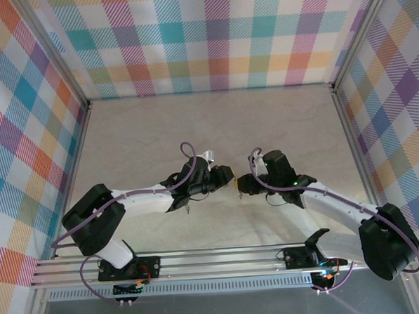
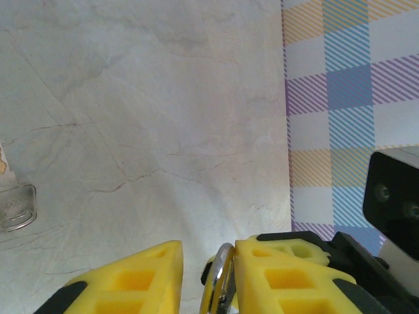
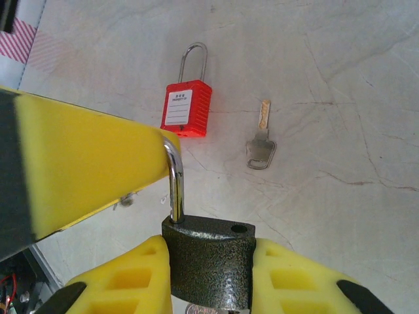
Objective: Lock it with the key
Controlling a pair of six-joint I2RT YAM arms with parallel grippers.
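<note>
Right gripper: clamps your dark grey textured padlock by its body, over the middle of the table.
Left gripper: narrowed round its steel shackle; you can't tell if it grips.
Silver key: flat on the table, near a red plastic padlock, apart.

You can see that both arms, the left arm and the right arm, have white shells between black, rounded joints. A thin purple cable runs along each of them. The fingers are bright yellow blocks with square hollow pockets, set on black holders. On the right arm a small green light shines. The black bases sit on a silver rail.
</note>
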